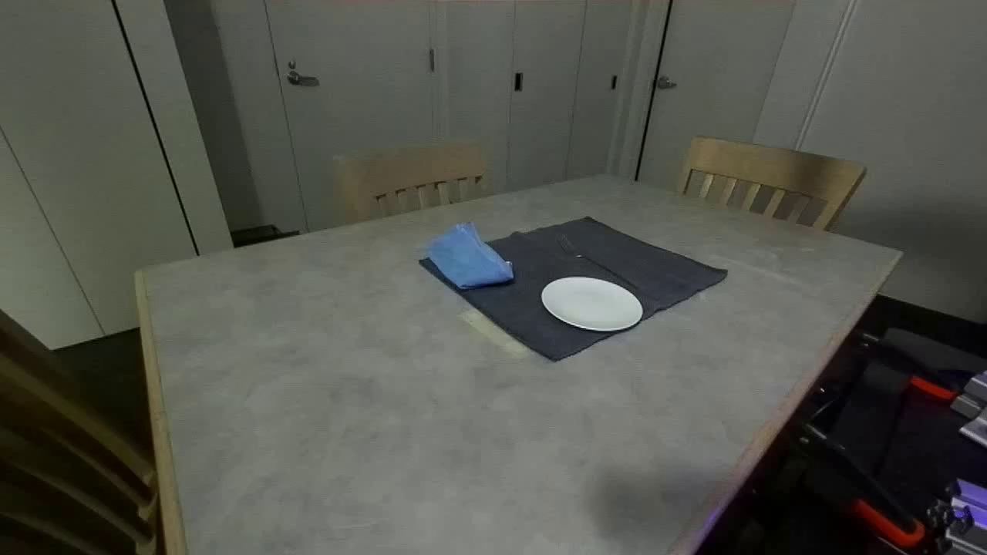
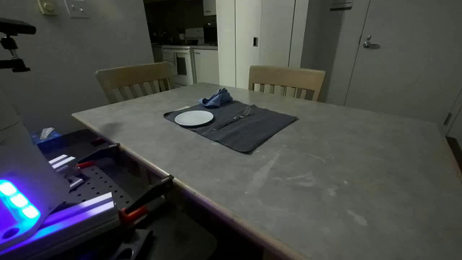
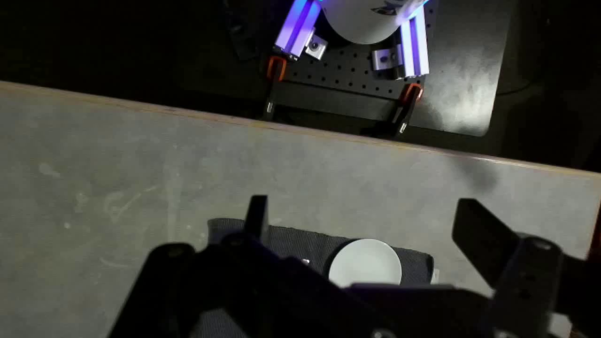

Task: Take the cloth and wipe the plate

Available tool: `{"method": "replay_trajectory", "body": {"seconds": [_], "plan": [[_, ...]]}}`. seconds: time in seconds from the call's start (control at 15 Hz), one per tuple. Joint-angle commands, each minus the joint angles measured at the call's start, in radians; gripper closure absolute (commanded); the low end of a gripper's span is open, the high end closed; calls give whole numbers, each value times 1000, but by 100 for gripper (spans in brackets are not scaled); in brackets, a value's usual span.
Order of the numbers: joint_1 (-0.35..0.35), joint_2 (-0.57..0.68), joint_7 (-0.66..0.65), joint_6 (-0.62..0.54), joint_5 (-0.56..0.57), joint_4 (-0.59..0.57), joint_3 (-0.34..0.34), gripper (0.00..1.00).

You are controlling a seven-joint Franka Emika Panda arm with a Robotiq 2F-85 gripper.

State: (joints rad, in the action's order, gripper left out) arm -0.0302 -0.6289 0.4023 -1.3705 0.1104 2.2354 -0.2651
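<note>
Plate [image 1: 591,304]: landmark for all places below. White, round, lying flat on the dark grey mat [image 2: 254,131]. Cannot tell whether it is soiled.
Blue cloth [image 1: 469,258]: near the plate, not touching it, a strip of mat showing between; on the mat's corner, to the side of the plate away from the robot base [image 2: 25,155]. Bunched, a raised tip visible in both exterior views. Not made out in the wrist view.
Gripper [image 3: 361,211]: released, fingers spread wide, holding no cloth. Absent from both exterior views; judged to be high above the plate's level. In the wrist view its dark body cuts across the plate's lower rim.
Wiping, done: none, as judged. Cloth not taken, plate untouched by it; reads as the start of the task.
Wiping, left: go past the plate to the cloth, grip it, carry it back over the plate, rub the face.
Fork [image 2: 247,111]: just beside the plate, apart from it, tines pointing away from the robot base. Chief obstacle, I judge: a broad stroke could catch it.
Mat: under the plate; soft-looking, may drag if pressed sideways.
Clamps [image 2: 151,193]: at the table [image 1: 347,401] edge, on the robot base's side of the plate. Probably no hindrance.
Chairs [image 2: 287,76]: well apart from the plate, round the table.
</note>
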Motion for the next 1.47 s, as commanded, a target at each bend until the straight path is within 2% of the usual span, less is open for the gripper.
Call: {"method": "replay_trajectory", "body": {"seconds": [0.0, 0.33, 0.67, 1.0, 1.33, 1.4], "plan": [[-9, 3, 4, 1, -3, -2, 7, 0], [4, 33, 13, 10, 7, -30, 20, 0], [38, 87, 12, 16, 14, -70, 71, 0], [78, 195, 20, 16, 22, -140, 132, 0], [98, 326, 74, 1, 35, -215, 163, 0], [87, 262, 34, -5, 4, -161, 164, 0]]}}
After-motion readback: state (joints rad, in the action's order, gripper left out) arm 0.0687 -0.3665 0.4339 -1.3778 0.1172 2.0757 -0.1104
